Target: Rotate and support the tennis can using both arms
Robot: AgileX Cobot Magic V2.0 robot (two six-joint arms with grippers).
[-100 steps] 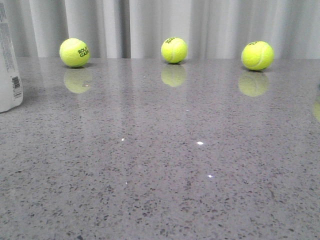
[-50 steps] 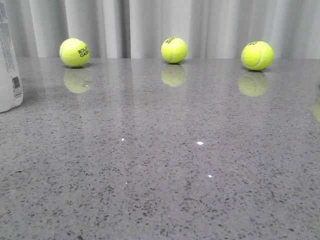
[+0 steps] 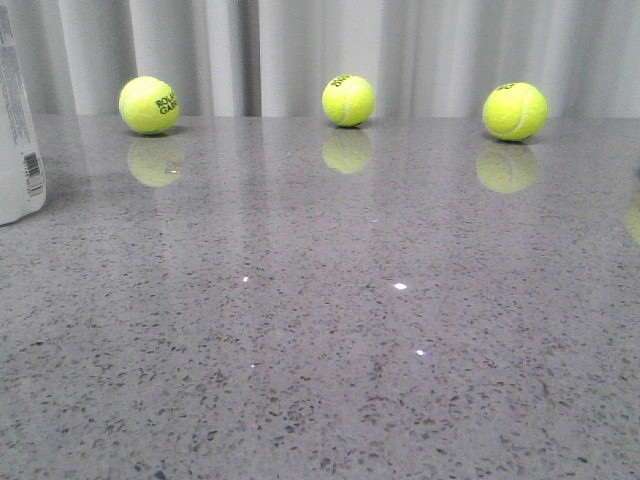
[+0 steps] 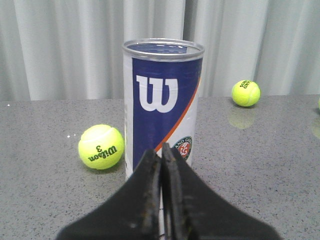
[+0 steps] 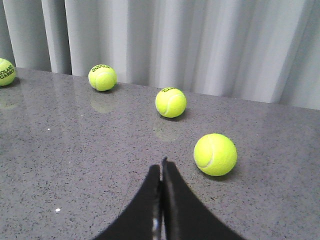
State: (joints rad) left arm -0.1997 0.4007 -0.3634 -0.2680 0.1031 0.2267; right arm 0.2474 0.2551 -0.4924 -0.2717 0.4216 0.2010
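Note:
The tennis can (image 4: 162, 105) stands upright on the grey table, clear with a navy-and-white label, a white logo and an orange stripe. In the front view only its edge with a barcode (image 3: 18, 130) shows at the far left. My left gripper (image 4: 161, 152) is shut and empty, its tips just in front of the can's lower part. My right gripper (image 5: 161, 167) is shut and empty above bare table, away from the can. Neither arm shows in the front view.
Three yellow tennis balls (image 3: 149, 105) (image 3: 348, 100) (image 3: 514, 111) lie along the back of the table before a grey curtain. One ball (image 4: 101, 146) lies beside the can. Another ball (image 5: 215, 154) lies close to my right gripper.

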